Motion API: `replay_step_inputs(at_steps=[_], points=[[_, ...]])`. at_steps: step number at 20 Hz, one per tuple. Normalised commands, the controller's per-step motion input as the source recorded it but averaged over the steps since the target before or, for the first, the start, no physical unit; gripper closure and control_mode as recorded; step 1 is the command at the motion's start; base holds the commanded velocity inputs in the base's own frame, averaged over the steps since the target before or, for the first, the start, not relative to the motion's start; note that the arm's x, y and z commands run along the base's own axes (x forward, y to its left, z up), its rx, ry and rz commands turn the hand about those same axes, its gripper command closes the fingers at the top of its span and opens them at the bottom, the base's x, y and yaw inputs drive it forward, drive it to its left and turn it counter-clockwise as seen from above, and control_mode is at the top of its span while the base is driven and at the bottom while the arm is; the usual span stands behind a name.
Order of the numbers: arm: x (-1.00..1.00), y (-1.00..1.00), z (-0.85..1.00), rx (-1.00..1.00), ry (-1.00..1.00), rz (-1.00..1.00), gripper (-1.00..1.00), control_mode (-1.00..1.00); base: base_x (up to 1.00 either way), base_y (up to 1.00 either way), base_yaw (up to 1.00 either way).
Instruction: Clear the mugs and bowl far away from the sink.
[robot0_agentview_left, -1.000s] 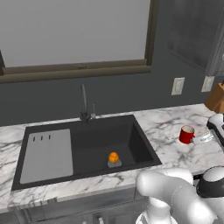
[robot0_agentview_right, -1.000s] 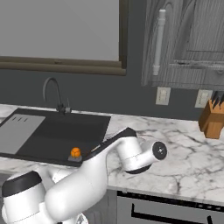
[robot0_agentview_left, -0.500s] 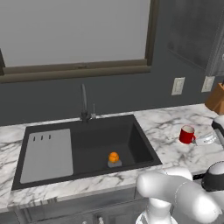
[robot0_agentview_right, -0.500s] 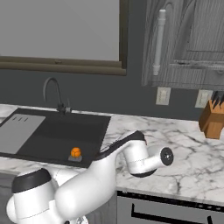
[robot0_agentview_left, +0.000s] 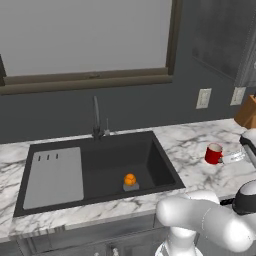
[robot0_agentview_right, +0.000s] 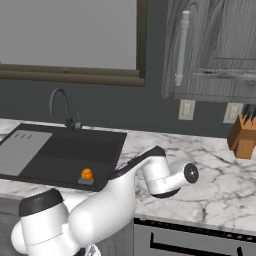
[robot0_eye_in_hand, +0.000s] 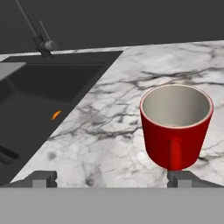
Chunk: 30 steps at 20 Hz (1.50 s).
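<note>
On the marble counter right of the sink (robot0_agentview_left: 100, 175) stands the red mug (robot0_eye_in_hand: 176, 127), upright, its handle turned toward my hand camera. I see my gripper (robot0_eye_in_hand: 111, 178) spread wide and empty, both fingertips low at the bottom of that view, with the mug off-centre, just above one tip. Before I close, I judge I need to slide sideways until the mug sits squarely between the fingers, then advance so they straddle its wall and not the handle. Closing early would probably nudge it over. An orange object (robot0_agentview_left: 130, 179) lies in the basin.
</note>
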Motion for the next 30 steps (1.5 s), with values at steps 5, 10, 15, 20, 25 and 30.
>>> replay_step_inputs(at_steps=[5,10,15,20,25,30], points=[[0.09,0.05,0.0,0.0,0.11,-0.04,-1.0,-1.0,0.0,0.0,0.0],[0.08,0.07,0.0,0.0,0.16,-0.05,-1.0,-1.0,0.0,0.0,0.0],[0.04,0.08,-0.05,0.0,0.15,-0.05,-1.0,-1.0,0.0,0.0,0.0],[0.05,0.01,-0.08,0.0,0.04,-0.03,-1.0,-1.0,0.0,0.0,0.0],[0.03,0.0,-0.02,-0.01,0.0,-0.02,-1.0,-1.0,0.0,0.0,0.0],[0.0,-0.06,0.0,-0.06,0.0,0.0,-1.0,-1.0,0.0,0.0,0.0]])
